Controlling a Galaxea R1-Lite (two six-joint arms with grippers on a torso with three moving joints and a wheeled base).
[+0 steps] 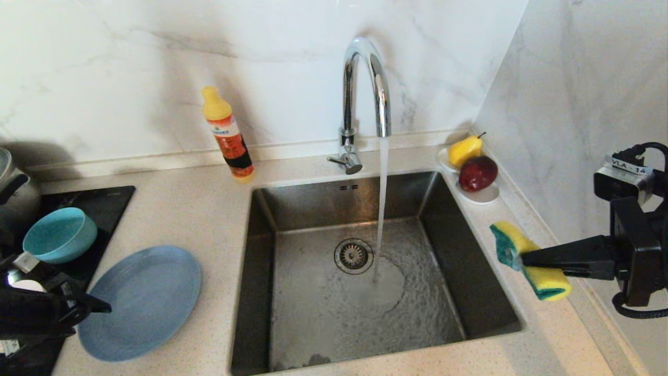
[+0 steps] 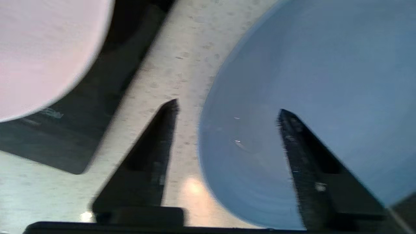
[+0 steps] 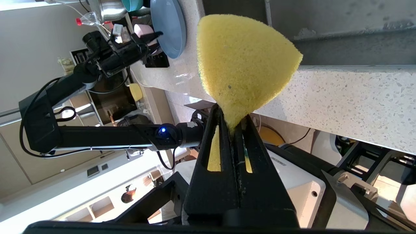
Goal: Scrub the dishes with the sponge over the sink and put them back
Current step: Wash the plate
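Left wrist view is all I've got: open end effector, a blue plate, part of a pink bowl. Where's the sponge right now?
Observer: The sponge is pinched in the right end effector, held in the air just right of the sink.
Operator: Is the tap running?
Observer: Yes, water streams from the tap into the basin, landing beside the drain.
Operator: And the third dish?
Observer: The teal bowl is on the black hob, beyond the plate, with nothing gripping it.
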